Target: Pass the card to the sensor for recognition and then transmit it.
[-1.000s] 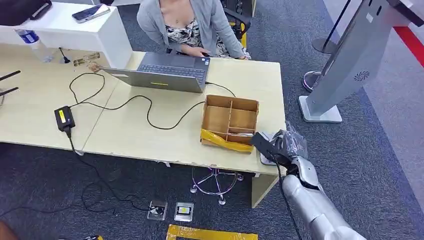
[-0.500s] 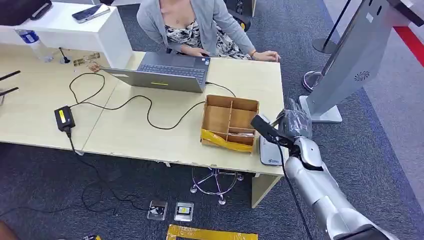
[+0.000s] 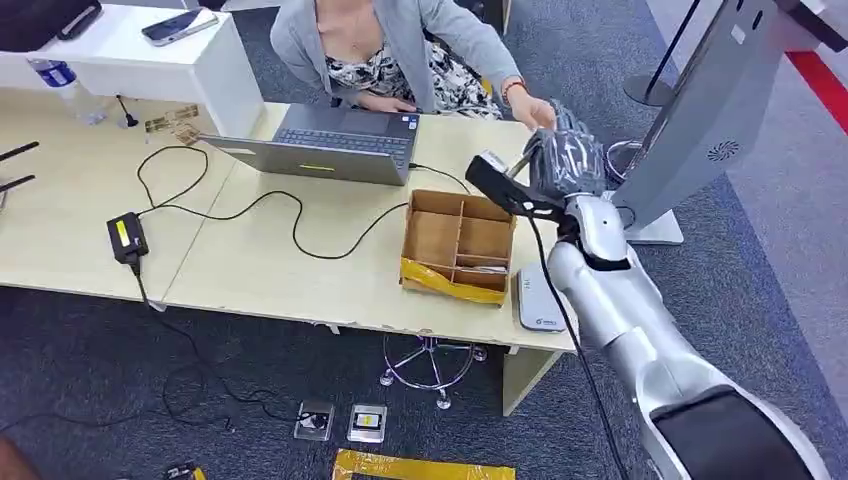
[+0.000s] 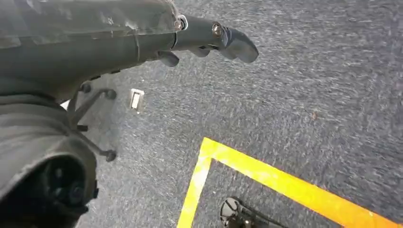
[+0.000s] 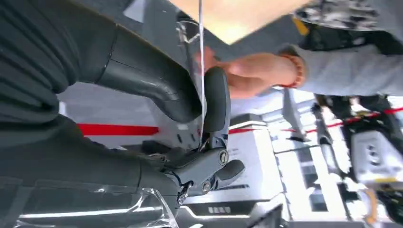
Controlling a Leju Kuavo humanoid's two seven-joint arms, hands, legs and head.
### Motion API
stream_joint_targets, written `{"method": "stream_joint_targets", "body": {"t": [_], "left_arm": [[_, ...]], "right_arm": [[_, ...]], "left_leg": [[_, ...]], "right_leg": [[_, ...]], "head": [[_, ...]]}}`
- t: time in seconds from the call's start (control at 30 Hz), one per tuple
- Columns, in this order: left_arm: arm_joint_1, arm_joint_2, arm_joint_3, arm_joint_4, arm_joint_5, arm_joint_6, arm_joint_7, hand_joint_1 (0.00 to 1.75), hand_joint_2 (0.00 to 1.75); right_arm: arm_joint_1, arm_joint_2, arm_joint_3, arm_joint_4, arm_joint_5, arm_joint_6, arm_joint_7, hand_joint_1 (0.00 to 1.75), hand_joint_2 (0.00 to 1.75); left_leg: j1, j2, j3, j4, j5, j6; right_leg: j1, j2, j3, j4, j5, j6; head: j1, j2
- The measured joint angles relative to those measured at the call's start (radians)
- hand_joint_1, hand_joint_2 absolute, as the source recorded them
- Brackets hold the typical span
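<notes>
The robot's right hand (image 5: 190, 102), pinching the thin white card (image 5: 201, 61), should hold steady until the person's outstretched hand (image 5: 247, 76) grips it.

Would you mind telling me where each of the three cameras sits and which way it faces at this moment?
Head view: high on the body, looking forward and down at the desk; the right arm rises with the right hand toward a person's hand.
Left wrist view: behind the left hand, facing down at carpet and yellow floor tape.
Right wrist view: behind the right hand, which pinches the card edge-on.
Shared: head and right wrist views both show the person's hand.
</notes>
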Motion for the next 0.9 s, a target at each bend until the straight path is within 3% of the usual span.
{"method": "stream_joint_targets", "body": {"t": [0.27, 0.9], "left_arm": [[0.001, 0.000, -0.002, 0.000, 0.002, 0.012, 0.011, 0.00, 0.00], [0.003, -0.002, -0.001, 0.000, 0.022, 0.056, 0.067, 0.00, 0.00]], "right_arm": [[-0.009, 0.087, 0.000, 0.021, 0.002, -0.005, -0.023, 1.75, 1.75], [0.016, 0.163, 0.000, 0.083, 0.003, -0.011, -0.039, 1.75, 1.75]], "left_leg": [[0.000, 0.000, 0.000, 0.000, 0.000, 0.000], [0.000, 0.000, 0.000, 0.000, -0.001, -0.001]], "right_leg": [[0.000, -0.001, 0.000, 0.000, -0.001, -0.001], [0.000, -0.001, 0.000, 0.000, -0.001, -0.001]], "head": [[0.000, 0.000], [0.000, 0.000]]}}
